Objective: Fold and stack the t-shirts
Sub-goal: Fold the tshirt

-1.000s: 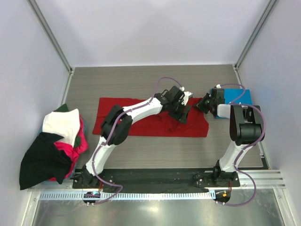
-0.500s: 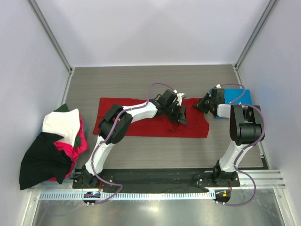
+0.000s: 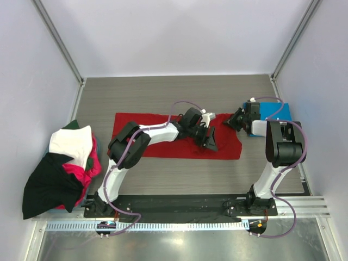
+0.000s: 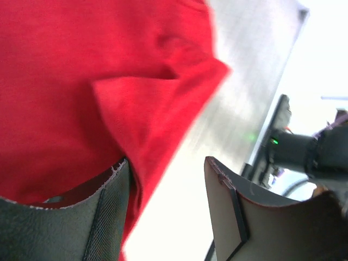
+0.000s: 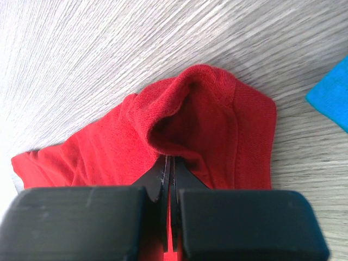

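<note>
The deep red t-shirt [image 3: 142, 135] lies spread across the middle of the table. My left gripper [image 3: 210, 140] hovers low over its right part, near the front edge. In the left wrist view that gripper [image 4: 166, 163] is open, and a fold of red cloth [image 4: 81, 81] rests against its left finger [image 4: 111, 212]. My right gripper [image 3: 234, 120] sits at the shirt's far right corner. In the right wrist view it [image 5: 171, 159] is shut on a raised pinch of the red shirt [image 5: 217, 119]. A folded bright blue t-shirt [image 3: 275, 111] lies just right of it.
A heap of white, black and magenta shirts [image 3: 62, 163] sits at the table's left edge. The blue shirt's corner [image 5: 331, 95] shows beside the right gripper. Grey walls and metal posts enclose the table on three sides.
The left gripper has drawn back toward the near side over the red shirt, and the cloth under it has shifted. The right gripper has kept its hold and place.
</note>
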Robot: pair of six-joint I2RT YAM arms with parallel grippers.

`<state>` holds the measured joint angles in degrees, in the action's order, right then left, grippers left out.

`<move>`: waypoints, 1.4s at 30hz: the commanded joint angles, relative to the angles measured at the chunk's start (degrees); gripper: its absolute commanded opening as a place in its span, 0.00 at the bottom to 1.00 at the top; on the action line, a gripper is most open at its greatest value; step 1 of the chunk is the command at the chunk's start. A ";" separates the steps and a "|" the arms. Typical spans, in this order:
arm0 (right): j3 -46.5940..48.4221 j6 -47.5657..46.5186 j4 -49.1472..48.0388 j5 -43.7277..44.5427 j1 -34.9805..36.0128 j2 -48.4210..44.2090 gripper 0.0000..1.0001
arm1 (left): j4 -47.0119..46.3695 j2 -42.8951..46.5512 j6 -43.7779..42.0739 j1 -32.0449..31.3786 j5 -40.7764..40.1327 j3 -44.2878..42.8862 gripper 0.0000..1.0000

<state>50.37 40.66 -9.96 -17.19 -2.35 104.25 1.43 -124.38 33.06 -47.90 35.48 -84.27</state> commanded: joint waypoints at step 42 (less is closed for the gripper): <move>-11.43 -7.09 14.09 -1.34 10.43 -30.24 0.04 | 15.35 22.43 5.61 -0.70 -31.26 15.10 0.47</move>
<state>40.58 35.83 1.02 -16.03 6.79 76.36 15.79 -100.82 35.90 -48.58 7.35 -69.32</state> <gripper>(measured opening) 0.042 0.478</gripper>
